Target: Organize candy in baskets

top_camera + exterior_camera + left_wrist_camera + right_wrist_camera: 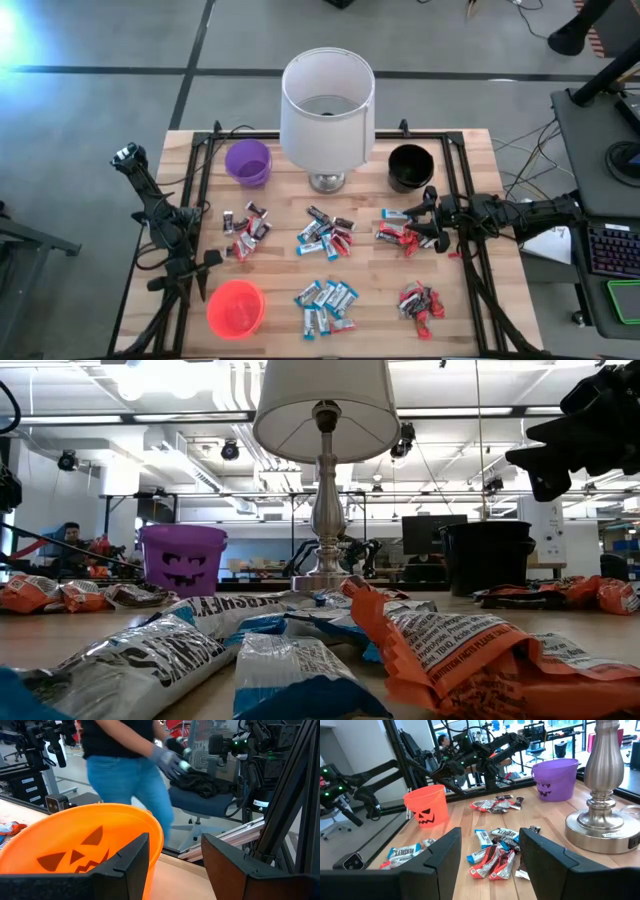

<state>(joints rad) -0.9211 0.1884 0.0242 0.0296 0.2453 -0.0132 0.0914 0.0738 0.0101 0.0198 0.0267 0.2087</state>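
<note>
A wooden table (470,180) carries candy (325,237), three baskets (248,161) and a lamp (327,110).

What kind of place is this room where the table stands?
Probably a robotics lab or workshop in a large open hall. Beyond the wooden table stand other robot arms, an office chair and a keyboard, and a person walks past.

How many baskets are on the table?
3: the purple basket left of the lamp, the black basket on its right, the orange basket at the front left.
</note>
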